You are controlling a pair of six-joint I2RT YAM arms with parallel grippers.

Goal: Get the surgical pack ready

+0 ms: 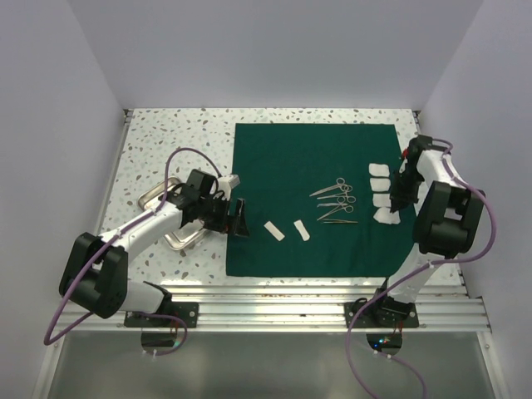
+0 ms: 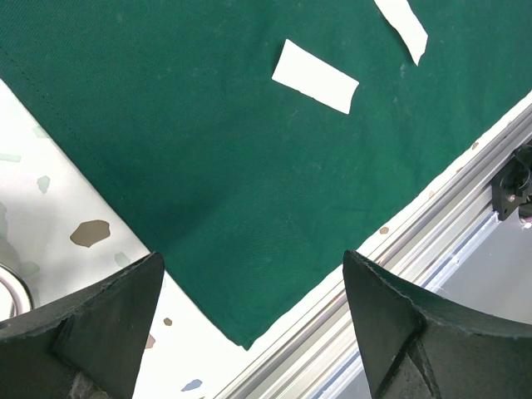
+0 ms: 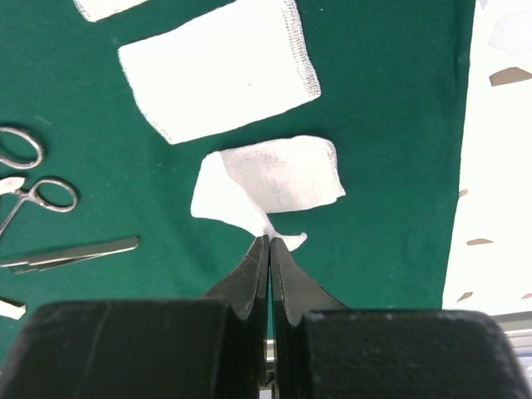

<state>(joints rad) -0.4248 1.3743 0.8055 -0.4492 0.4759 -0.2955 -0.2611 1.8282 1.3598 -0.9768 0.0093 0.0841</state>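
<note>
Dark green woven cloth [image 1: 291, 166] lies flat on the speckled bench [image 1: 166, 141]. The right tool [image 3: 270, 241] is pinched tight on a corner of a crumpled gauze pad [image 3: 283, 179] by the cloth's right edge. The left tool [image 2: 249, 266] hangs spread wide over the near left corner. Only the top view shows the steel tray [image 1: 150, 197] beside it.

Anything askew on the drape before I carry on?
The nearest white gauze pad is crumpled, its corner pinched by the right gripper, jaws shut; the neighbouring white gauze pad lies flat on the dark green cloth drape.
</note>
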